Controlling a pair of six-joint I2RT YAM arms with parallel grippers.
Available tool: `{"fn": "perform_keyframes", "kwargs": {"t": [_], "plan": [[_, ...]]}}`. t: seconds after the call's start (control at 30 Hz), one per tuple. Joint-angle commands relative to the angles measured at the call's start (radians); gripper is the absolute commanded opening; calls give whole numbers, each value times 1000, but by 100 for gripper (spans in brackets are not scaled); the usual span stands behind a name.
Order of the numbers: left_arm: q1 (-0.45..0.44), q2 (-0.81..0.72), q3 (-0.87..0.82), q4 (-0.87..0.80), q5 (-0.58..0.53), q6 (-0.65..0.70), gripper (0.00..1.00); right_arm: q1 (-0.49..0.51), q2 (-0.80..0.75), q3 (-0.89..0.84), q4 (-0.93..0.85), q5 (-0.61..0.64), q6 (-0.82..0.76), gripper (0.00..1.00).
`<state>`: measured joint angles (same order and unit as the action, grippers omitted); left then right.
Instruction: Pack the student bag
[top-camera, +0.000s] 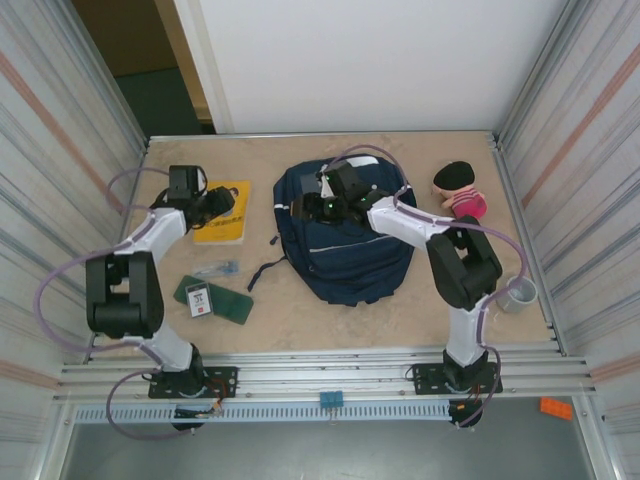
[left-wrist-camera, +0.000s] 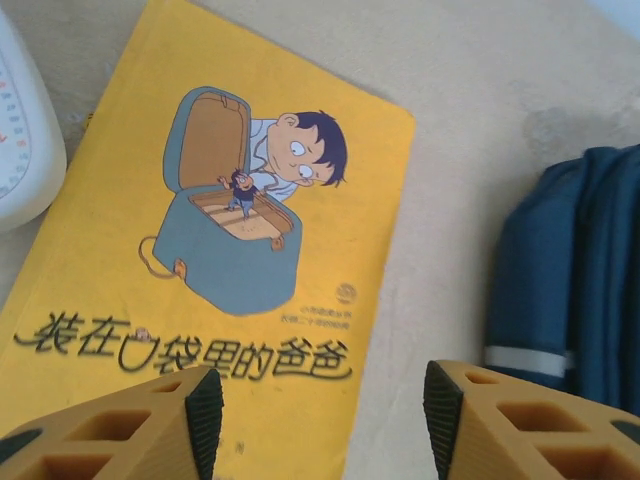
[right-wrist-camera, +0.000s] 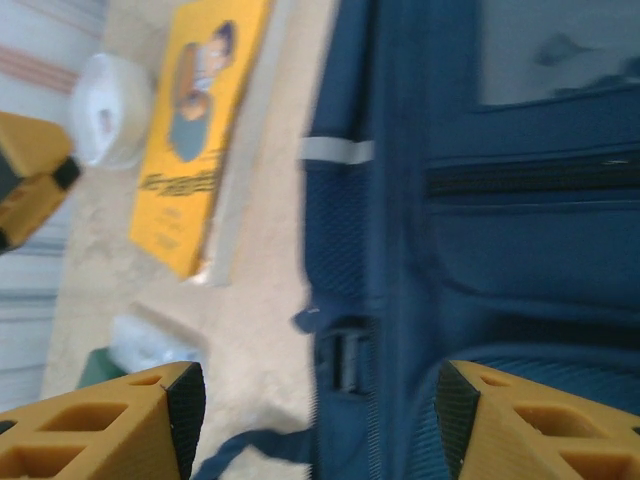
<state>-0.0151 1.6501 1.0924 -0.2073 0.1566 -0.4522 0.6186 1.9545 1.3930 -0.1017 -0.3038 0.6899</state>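
Observation:
The student bag (top-camera: 350, 255), a navy backpack with thin white stripes, lies flat in the middle of the table. My right gripper (top-camera: 303, 208) hovers over its upper left corner. In the right wrist view the bag (right-wrist-camera: 480, 250) lies below the right gripper (right-wrist-camera: 315, 420), whose jaws stand open with nothing between them. A yellow picture book (top-camera: 222, 212) lies left of the bag. My left gripper (top-camera: 215, 203) hangs over the book's top edge. The left wrist view has the left gripper (left-wrist-camera: 322, 420) open and empty above the book's (left-wrist-camera: 200, 250) right edge, and the bag's side (left-wrist-camera: 580, 280) at the right.
A pink and black stuffed toy (top-camera: 460, 188) sits at the back right, and a grey cup (top-camera: 517, 293) by the right wall. A green case (top-camera: 215, 298) with a white card and a clear packet (top-camera: 215, 269) lie front left. A white round object (left-wrist-camera: 20, 130) lies beside the book.

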Motion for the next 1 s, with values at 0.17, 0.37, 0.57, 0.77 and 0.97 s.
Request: {"fn": "perform_keyframes", "kwargs": {"t": [0.17, 0.37, 0.57, 0.77, 0.97], "plan": [[0, 236, 206, -99, 49, 80, 57, -127, 75, -159, 104, 39, 87, 62], [-29, 319, 240, -117, 57, 62, 56, -175, -2, -267, 106, 60, 73, 62], [-122, 298, 148, -90, 78, 29, 56, -201, -104, -308, 61, 36, 27, 62], [-221, 180, -40, 7, 81, -66, 55, -209, -237, -305, -72, 60, -39, 63], [-280, 85, -65, 36, 159, -98, 56, -182, -340, -295, -115, 55, -72, 63]]}}
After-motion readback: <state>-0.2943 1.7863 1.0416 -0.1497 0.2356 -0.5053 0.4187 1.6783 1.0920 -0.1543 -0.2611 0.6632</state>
